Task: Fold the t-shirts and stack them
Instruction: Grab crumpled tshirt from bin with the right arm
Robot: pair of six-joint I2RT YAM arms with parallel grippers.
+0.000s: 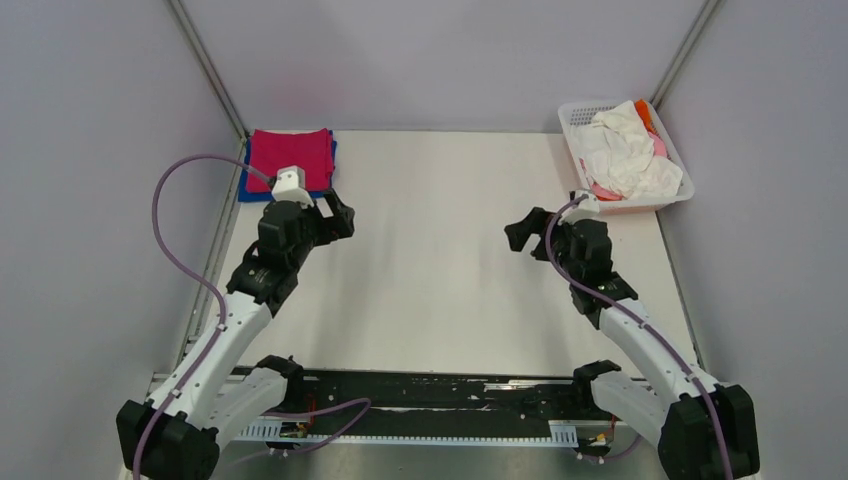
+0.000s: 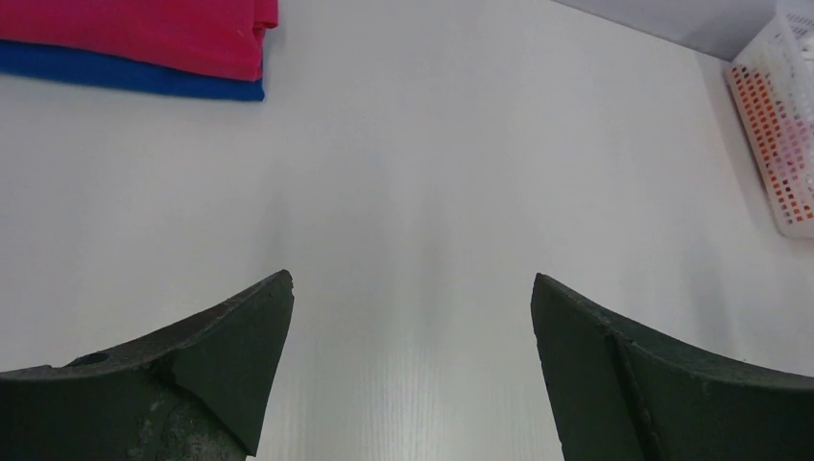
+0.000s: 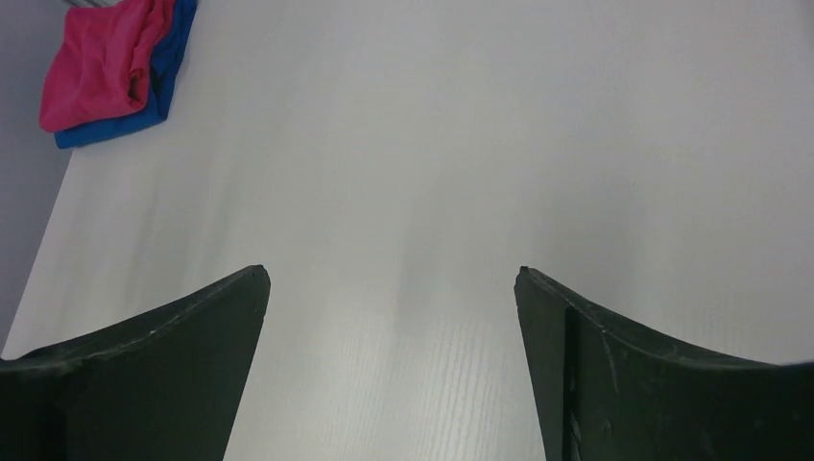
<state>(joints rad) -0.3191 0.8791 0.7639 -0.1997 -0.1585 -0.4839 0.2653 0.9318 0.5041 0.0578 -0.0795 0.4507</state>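
Observation:
A folded magenta t-shirt (image 1: 290, 156) lies on a folded blue t-shirt (image 1: 250, 187) at the far left corner of the table; the magenta one (image 2: 154, 34) and the blue one (image 2: 134, 75) show in the left wrist view, and both show in the right wrist view (image 3: 101, 62). A crumpled white t-shirt (image 1: 625, 152) fills the white lattice basket (image 1: 576, 118) at the far right, with pink (image 1: 603, 190) and orange (image 1: 645, 113) cloth under it. My left gripper (image 1: 338, 215) is open and empty just near of the stack. My right gripper (image 1: 525, 233) is open and empty, left of the basket.
The basket's wall also shows in the left wrist view (image 2: 778, 125). Grey walls with metal corner posts (image 1: 210, 70) close the table on three sides. A black rail (image 1: 430, 390) runs along the near edge between the arm bases.

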